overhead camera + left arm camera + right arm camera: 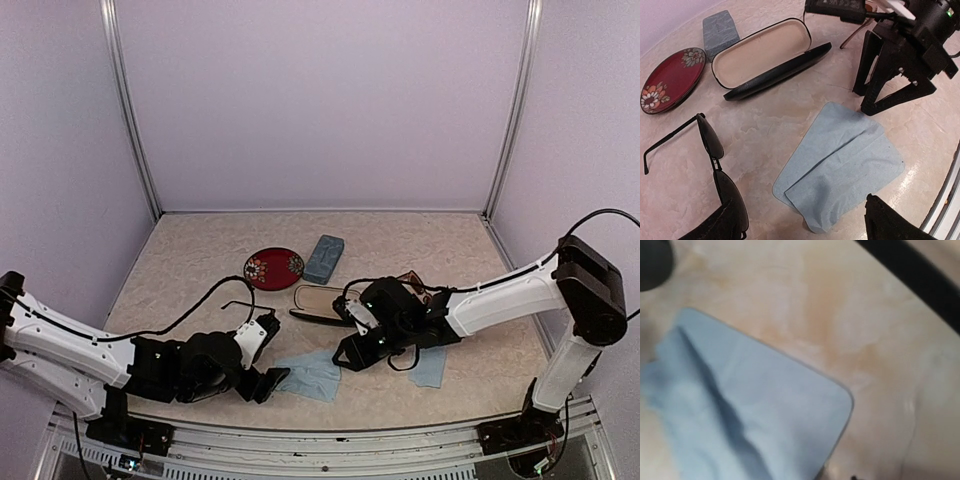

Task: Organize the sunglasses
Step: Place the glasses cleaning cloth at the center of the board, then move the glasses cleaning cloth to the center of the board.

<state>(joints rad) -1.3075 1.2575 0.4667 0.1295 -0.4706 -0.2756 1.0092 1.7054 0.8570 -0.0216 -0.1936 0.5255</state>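
the black pair (715, 160) is lying on the tabletop (765, 130) just behind the left gripper (802, 222), its frame running lengthwise toward the jaws' left side, so that arm is nearer. its jaws are standing wide, gripping nothing. the right gripper (871, 97) is hovering by the cloth (840, 165), jaws parted and empty; the brown pair (413, 281) is sitting behind it.
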